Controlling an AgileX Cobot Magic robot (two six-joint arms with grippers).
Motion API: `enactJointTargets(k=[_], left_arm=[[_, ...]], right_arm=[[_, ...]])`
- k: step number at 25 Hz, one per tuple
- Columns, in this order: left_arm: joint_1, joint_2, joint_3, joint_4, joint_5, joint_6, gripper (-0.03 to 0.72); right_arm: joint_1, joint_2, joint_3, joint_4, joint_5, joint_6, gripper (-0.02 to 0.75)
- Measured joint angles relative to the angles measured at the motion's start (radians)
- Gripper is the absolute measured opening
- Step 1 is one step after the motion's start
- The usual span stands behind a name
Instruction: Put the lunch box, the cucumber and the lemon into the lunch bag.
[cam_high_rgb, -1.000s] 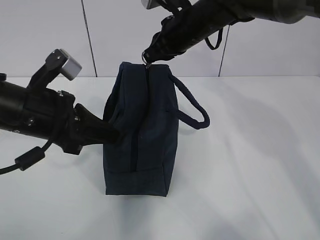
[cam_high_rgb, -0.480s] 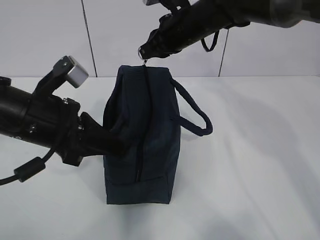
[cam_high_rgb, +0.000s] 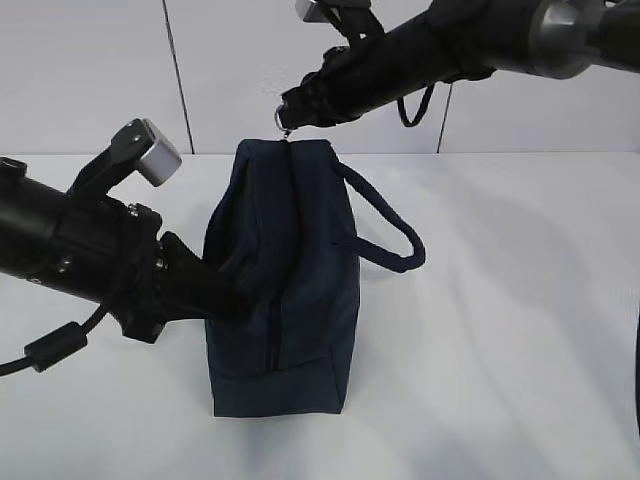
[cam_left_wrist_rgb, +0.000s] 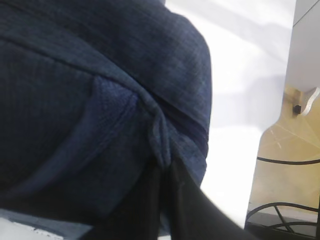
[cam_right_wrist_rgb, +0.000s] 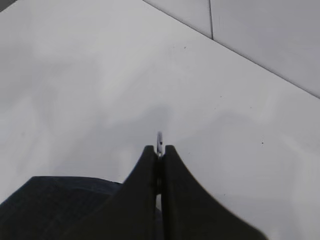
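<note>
The dark navy lunch bag (cam_high_rgb: 285, 280) stands upright on the white table, its zipper running down the near face and its loop handle (cam_high_rgb: 385, 225) hanging to the right. My left gripper (cam_high_rgb: 232, 300) is shut on a pinched fold of the bag's fabric (cam_left_wrist_rgb: 161, 145) at its left side. My right gripper (cam_high_rgb: 287, 118) is above the bag's far top end, shut on the metal ring pull (cam_right_wrist_rgb: 159, 141) of the zipper. The lunch box, the cucumber and the lemon are out of view.
The white table (cam_high_rgb: 500, 330) stretches to the right of the bag, with a pale panelled wall (cam_high_rgb: 100, 70) behind. A table edge and floor with cables (cam_left_wrist_rgb: 285, 165) show in the left wrist view.
My right gripper has moved only slightly with the ring pull. My left arm has shifted down and right, holding the bag's side, and the bag has straightened a little.
</note>
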Motion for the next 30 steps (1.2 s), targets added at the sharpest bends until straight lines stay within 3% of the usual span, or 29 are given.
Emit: enactJointTargets(k=[8,18,30], left_arm=[[0.0,0.0,-0.002,0.07,-0.035,-0.063,-0.005],[-0.006,-0.011,-0.003,0.18,-0.103,-0.15,-0.006],[-0.006,-0.011,-0.003,0.17,-0.122,-0.165,-0.004]], right_arm=[[-0.042,0.004,0.0,0.082,0.046,0.0,0.008],[-0.103,0.073,0.0,0.292,0.115,0.0,0.008],[-0.131,0.132,0.0,0.453,0.171,-0.01,0.008]])
